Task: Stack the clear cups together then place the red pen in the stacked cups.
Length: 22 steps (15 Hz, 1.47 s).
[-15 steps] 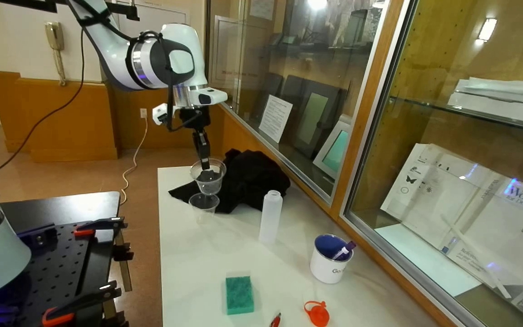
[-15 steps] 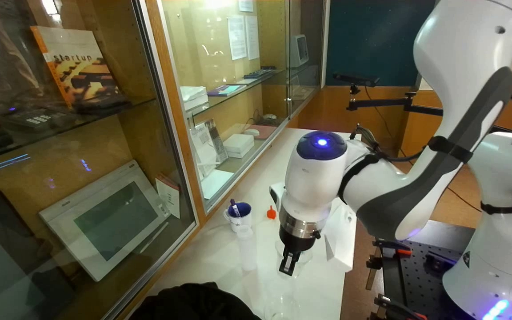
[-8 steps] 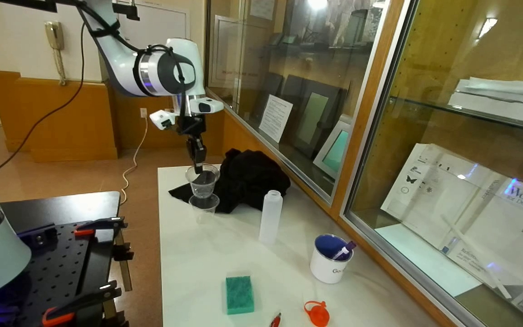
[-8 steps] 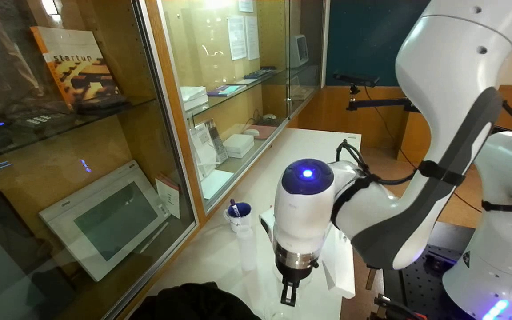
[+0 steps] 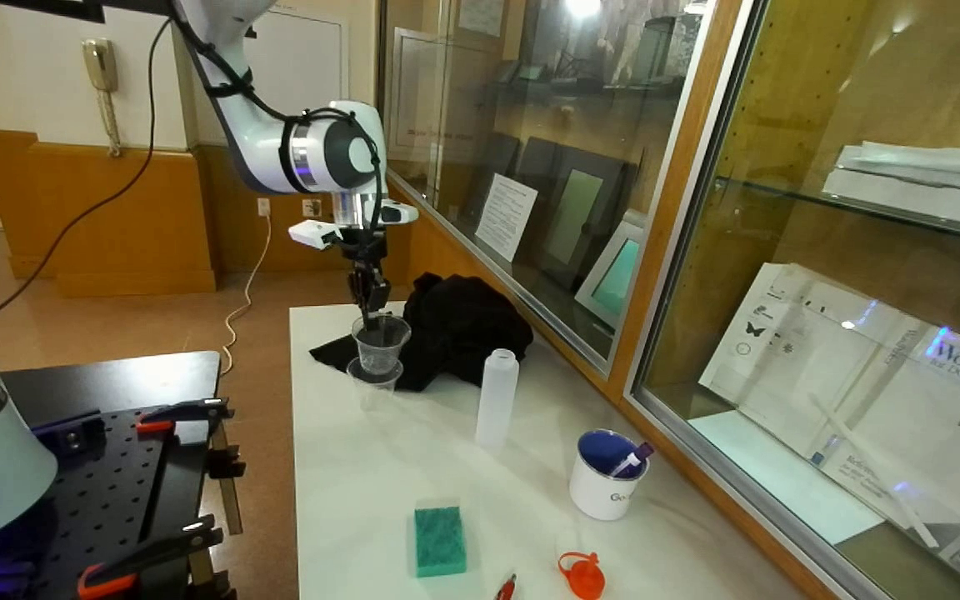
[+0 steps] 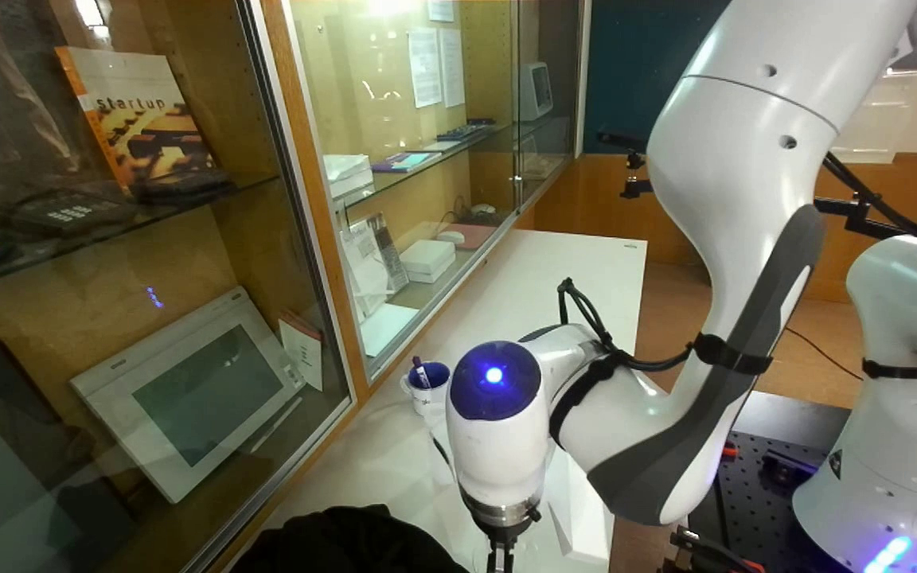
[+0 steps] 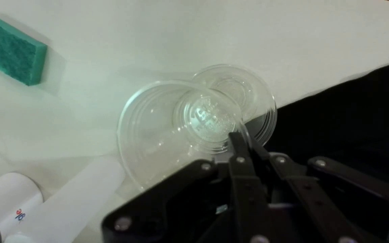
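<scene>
My gripper [image 7: 247, 141] is shut on the rim of a clear cup [image 7: 177, 131]; one finger is inside the wall, one outside. In an exterior view the gripper [image 5: 372, 318] holds this cup [image 5: 382, 346] upright or slightly tilted. A second clear cup [image 5: 374, 383] stands on the table below it. The held cup's base overlaps the second cup's rim in that view; I cannot tell whether they touch. In the wrist view the second cup [image 7: 245, 91] shows partly behind the held one, off-centre. The red pen [image 5: 507, 587] lies at the bottom edge of an exterior view, partly cut off.
A black cloth [image 5: 472, 325] lies right beside the standing cup. A whitish bottle [image 5: 497, 400], a blue-and-white mug [image 5: 605, 496] with a purple marker, a green sponge [image 5: 440, 542] and a red-orange cap [image 5: 584, 577] are on the table. A glass cabinet [image 5: 563, 275] borders it.
The arm and held cup have come down, closer to the standing cup, so the two cups overlap more. The standing cup, pen and other objects have not moved.
</scene>
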Available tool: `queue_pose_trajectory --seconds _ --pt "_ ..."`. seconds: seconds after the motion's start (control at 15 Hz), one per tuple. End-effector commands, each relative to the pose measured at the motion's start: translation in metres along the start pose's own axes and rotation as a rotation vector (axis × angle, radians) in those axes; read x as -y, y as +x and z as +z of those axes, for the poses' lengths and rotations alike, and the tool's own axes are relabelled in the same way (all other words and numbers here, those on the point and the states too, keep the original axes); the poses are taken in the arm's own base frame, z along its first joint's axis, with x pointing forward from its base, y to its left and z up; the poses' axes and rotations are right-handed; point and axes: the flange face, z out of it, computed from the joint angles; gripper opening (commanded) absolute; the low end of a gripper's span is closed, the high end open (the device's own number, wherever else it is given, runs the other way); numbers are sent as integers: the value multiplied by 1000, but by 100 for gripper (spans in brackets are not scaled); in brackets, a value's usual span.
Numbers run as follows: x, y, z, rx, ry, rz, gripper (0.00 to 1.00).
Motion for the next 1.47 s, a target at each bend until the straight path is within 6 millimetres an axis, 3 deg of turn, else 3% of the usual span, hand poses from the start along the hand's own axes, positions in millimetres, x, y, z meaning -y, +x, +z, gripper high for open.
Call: queue_pose_trajectory --seconds 0.0,0.07,0.13,0.27,0.6,0.8,0.87,1.07,1.4 --pt "14 10 10 38 -28 -45 1" --pt "18 11 12 42 -31 -52 1" --pt "21 11 14 45 -31 -58 29" --pt "26 10 16 45 -29 -63 37" --pt "30 6 12 38 -32 -65 74" --pt "25 -1 -2 24 -36 -49 96" --pt "19 -4 -8 26 -38 -23 100" --pt "-9 -12 -26 19 -45 59 100" --pt "-89 -34 -29 46 -23 197 100"
